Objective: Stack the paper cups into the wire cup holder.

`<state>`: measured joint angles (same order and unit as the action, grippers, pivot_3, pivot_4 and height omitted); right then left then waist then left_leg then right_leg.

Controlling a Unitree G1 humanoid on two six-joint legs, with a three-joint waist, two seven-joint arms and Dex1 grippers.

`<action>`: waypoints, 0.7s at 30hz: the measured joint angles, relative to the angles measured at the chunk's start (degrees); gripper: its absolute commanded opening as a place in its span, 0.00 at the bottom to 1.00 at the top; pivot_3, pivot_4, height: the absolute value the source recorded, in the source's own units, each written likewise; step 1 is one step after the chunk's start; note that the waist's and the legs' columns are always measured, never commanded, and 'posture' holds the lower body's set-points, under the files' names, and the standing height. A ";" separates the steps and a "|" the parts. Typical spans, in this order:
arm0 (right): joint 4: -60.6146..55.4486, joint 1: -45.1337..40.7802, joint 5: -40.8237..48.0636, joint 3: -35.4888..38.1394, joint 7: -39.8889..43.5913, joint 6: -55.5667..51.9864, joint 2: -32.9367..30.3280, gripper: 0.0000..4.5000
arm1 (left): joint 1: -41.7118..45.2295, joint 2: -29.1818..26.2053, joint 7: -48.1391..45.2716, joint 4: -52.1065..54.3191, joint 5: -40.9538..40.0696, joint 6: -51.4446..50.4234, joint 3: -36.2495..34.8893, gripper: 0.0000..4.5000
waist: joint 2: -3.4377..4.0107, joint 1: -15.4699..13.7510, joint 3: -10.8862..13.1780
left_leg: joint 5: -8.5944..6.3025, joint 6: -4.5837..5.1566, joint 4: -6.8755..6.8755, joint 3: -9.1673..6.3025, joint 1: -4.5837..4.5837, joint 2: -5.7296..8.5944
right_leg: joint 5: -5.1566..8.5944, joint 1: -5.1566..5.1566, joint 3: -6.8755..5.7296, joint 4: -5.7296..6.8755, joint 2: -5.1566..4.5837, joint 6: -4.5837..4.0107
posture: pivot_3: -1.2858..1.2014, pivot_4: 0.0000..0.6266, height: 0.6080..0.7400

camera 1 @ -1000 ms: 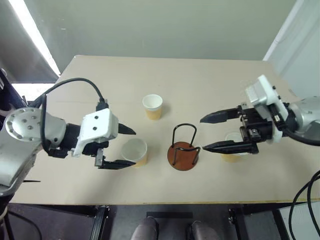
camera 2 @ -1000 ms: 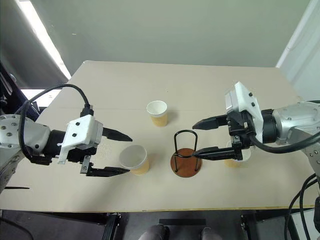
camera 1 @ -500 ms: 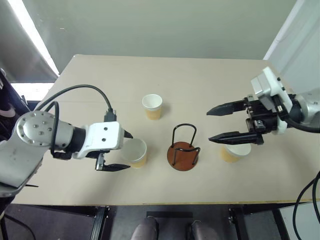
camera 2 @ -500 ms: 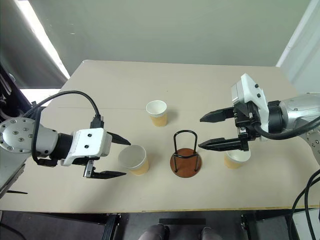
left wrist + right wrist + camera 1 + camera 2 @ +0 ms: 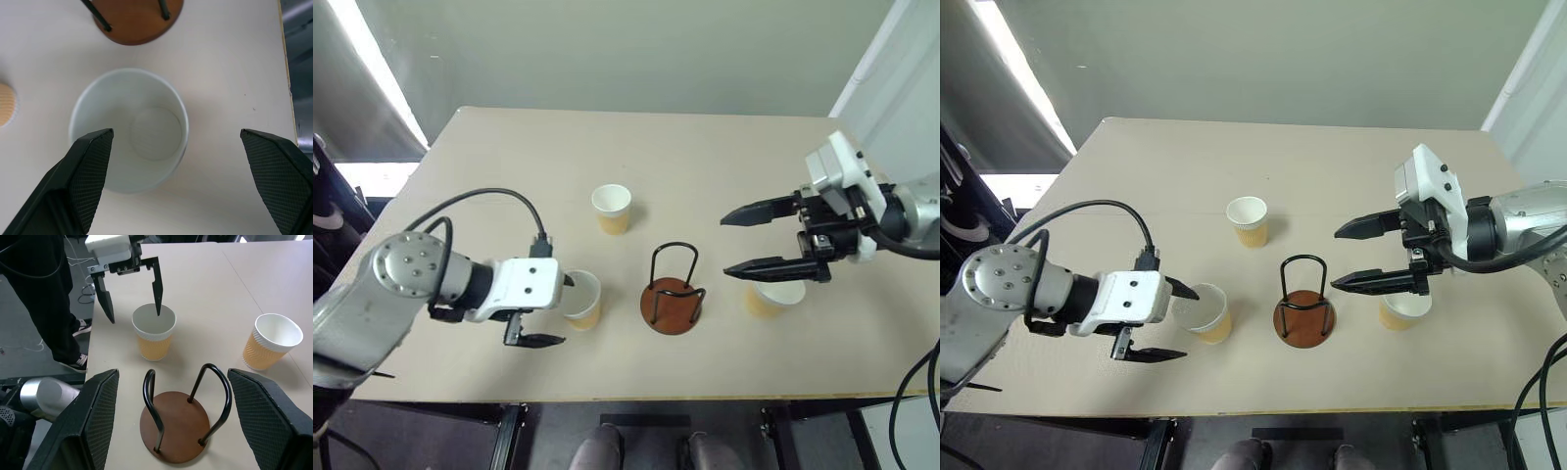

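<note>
- left claw (image 5: 551,311) spread wide, one finger tip above the cup (image 5: 578,299) left of the holder (image 5: 672,292), the other outside.
- right claw (image 5: 736,241) open above holder's right side, empty.

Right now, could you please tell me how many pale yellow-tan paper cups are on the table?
3: one between the left gripper's open fingers, one farther back, one beneath the right gripper.
</note>
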<state>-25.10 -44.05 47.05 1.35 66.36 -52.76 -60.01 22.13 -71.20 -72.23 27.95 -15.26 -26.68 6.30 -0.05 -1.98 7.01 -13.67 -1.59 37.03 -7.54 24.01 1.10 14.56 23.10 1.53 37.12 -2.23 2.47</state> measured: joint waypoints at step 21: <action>-0.01 0.54 -1.14 0.00 -1.52 0.25 0.17 0.81 | 4.15 8.19 -2.47 -6.81 7.61 6.12 7.45 0.92 | 0.00 -0.01 0.00 | 0.00 0.02 0.01 0.01 0.01 -0.01 | 0.00 0.02 0.00 0.03 0.00 0.00 | 0.52 0.24 1.00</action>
<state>-25.11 -43.51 45.91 1.35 64.85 -52.51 -59.85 26.28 -63.01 -74.70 21.14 -7.65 -20.56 13.75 -0.05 -1.99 7.01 -13.67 -1.58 37.05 -7.52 24.03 1.09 14.56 23.11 1.53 37.15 -2.23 2.47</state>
